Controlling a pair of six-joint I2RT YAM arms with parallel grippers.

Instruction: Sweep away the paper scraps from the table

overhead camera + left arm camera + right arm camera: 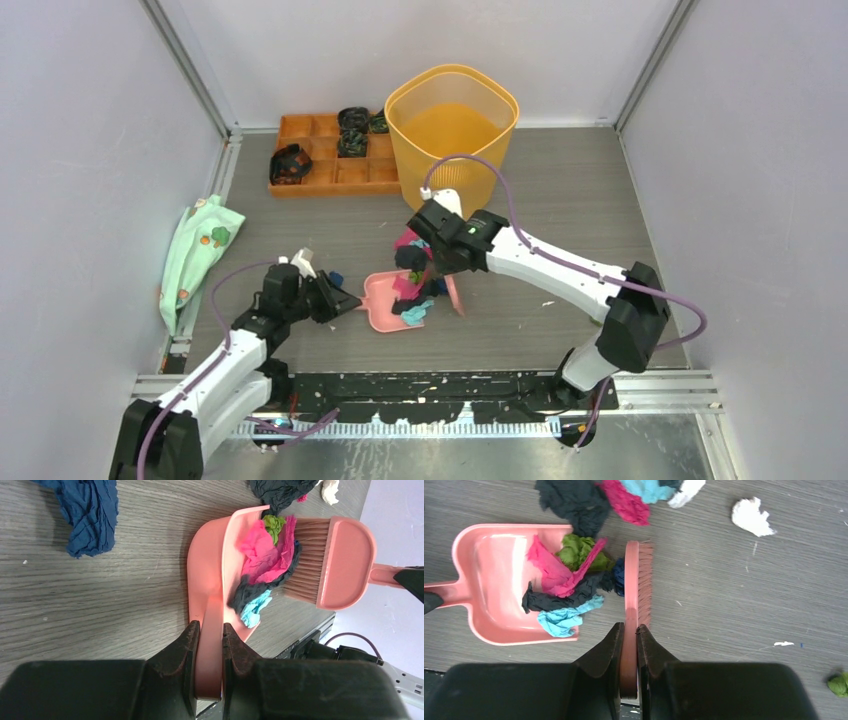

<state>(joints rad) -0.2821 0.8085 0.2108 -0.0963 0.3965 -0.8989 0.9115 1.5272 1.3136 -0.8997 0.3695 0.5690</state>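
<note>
My left gripper (210, 630) is shut on the handle of the pink dustpan (205, 580), which lies flat on the grey wood-grain table (560, 190). My right gripper (628, 630) is shut on the handle of a pink brush (631, 580), its bristles at the pan's mouth. Magenta, green, black and teal paper scraps (564, 580) lie piled in the pan and against the brush. More scraps (589, 500) lie beyond the pan. A white scrap (751, 516) and a green one (838, 684) lie apart on the table. A dark blue scrap (90, 510) lies to the left of the pan.
A yellow basket (452, 125) stands at the back. An orange compartmented tray (330, 155) with black-and-green bands is to its left. A mint-green printed cloth (200, 250) lies at the left edge. A black and silver rail (430, 385) runs along the near edge.
</note>
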